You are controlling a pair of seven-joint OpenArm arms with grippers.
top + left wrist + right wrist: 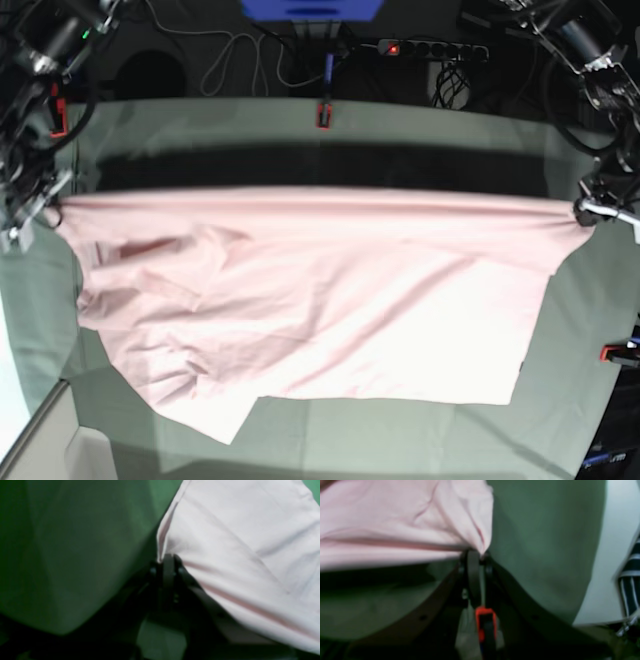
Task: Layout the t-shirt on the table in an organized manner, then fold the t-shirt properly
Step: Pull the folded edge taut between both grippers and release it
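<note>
The t-shirt (pixel 320 300) is pale pink; no lettering, brand or label is readable on the side that shows. Its long axis runs left to right across the base view. The top edge is pulled into a taut, nearly straight line between the two hands, and the rest of the fabric drapes toward the near edge of the surface (pixel 330 140), wrinkled and bunched at the base view's left. The left hand (pixel 168 559) is closed on one corner of the t-shirt, at the base view's right. The right hand (pixel 475 554) is closed on the opposite corner. The surface carries grey-green cloth. A red-and-black clamp (pixel 323 114) sits at its far edge, another clamp (pixel 618 352) at the right.
</note>
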